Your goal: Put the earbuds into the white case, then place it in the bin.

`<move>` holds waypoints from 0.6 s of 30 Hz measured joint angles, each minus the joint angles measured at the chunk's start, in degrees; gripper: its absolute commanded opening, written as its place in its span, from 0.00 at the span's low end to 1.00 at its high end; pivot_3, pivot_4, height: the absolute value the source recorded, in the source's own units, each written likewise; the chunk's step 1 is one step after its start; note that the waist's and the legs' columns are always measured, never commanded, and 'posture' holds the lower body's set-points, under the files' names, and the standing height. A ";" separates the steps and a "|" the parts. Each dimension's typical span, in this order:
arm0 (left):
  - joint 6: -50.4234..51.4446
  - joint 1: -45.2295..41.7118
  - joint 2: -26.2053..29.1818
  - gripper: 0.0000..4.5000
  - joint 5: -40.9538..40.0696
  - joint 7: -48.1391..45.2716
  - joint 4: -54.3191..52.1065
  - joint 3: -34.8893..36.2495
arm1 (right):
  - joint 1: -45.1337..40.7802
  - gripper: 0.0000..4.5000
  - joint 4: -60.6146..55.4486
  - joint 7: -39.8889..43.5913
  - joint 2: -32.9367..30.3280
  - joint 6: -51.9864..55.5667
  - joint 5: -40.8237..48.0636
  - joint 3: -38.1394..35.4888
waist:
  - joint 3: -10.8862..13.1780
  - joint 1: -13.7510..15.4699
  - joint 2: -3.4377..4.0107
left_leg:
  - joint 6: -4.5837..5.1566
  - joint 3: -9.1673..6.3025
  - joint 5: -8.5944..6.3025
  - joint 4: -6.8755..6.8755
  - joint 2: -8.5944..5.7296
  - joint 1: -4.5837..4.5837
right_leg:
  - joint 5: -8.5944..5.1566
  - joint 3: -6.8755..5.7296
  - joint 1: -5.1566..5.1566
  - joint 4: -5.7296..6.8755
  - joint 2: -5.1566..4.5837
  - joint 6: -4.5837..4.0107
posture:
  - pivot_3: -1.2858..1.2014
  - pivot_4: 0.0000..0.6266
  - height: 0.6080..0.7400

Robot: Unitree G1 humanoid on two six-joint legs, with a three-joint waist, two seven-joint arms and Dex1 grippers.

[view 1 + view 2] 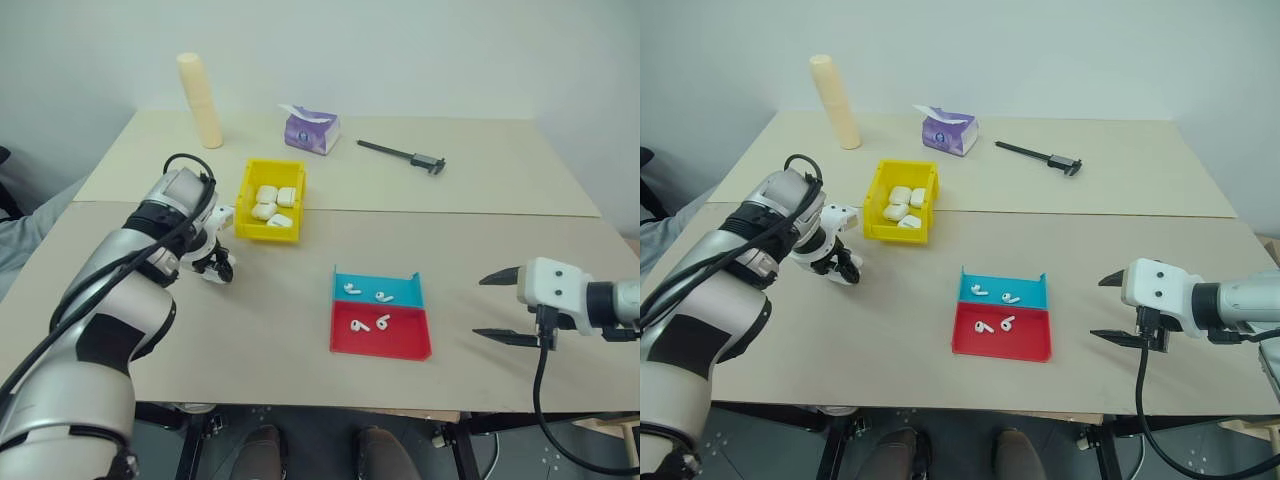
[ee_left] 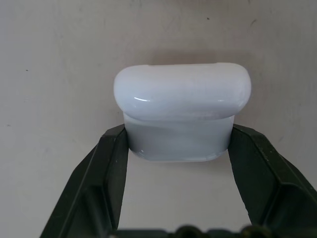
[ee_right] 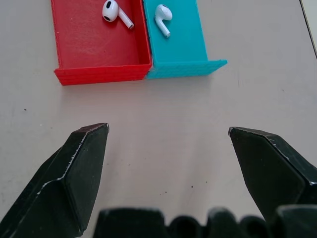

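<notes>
White case (image 2: 181, 111) is clamped by the left gripper (image 1: 215, 262) just above the table, near the yellow bin (image 1: 248, 200) — its lid looks shut, so it should be flipped open before any loading. Earbuds (image 1: 366, 308) lie in the red-and-blue tray (image 1: 412, 345), mid-table. Right gripper (image 1: 498, 308) — jaws wide apart, nothing held, hovering beside the tray; 1 bud at a time should be pinched.

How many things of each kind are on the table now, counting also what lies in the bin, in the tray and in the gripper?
Earbuds in the red-and-blue tray: 4
White cases: 5, four in the yellow bin and one held by the left gripper
Bins: 1
Trays: 1
Tissue packs: 1
Calipers: 1
Cream cylinders: 1
Total: 14
</notes>
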 measured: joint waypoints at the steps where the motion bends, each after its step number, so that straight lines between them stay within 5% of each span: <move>1: -0.21 0.14 0.12 0.61 0.29 -0.18 -0.55 0.15 | 0.00 1.00 -0.01 -0.05 0.00 0.00 0.00 0.00 | 0.00 0.00 0.00 | 0.00 0.00 0.00 0.00 0.00 0.00 | 0.00 0.00 0.00 0.00 0.00 0.00 | 0.52 0.24 1.00; 7: -0.04 0.46 3.02 0.61 0.75 -1.51 -7.54 3.96 | -0.05 1.00 -0.41 0.02 -0.02 -0.04 0.00 -0.13 | 0.01 -0.01 -0.01 | 0.00 -0.06 0.00 0.00 0.01 -0.10 | 0.00 0.00 -0.06 -0.08 0.00 0.00 | 0.52 0.24 1.00; 11: 2.60 2.81 10.08 0.61 -2.83 -3.38 -26.41 10.50 | -2.51 1.00 -1.53 0.43 -1.26 0.33 0.18 -0.49 | 0.00 -0.44 0.01 | -0.01 -0.10 0.00 0.00 0.03 -0.08 | 0.00 0.08 -0.11 -0.04 -0.01 0.00 | 0.52 0.24 1.00; 18: -5.76 27.15 6.06 0.61 -12.21 1.62 -61.18 45.20 | -8.78 1.00 -4.39 1.25 -2.62 2.76 1.40 0.16 | -0.19 -0.83 0.33 | -0.05 -0.05 0.03 0.12 -0.01 0.39 | -0.09 0.32 0.17 0.42 -0.08 0.02 | 0.52 0.24 1.00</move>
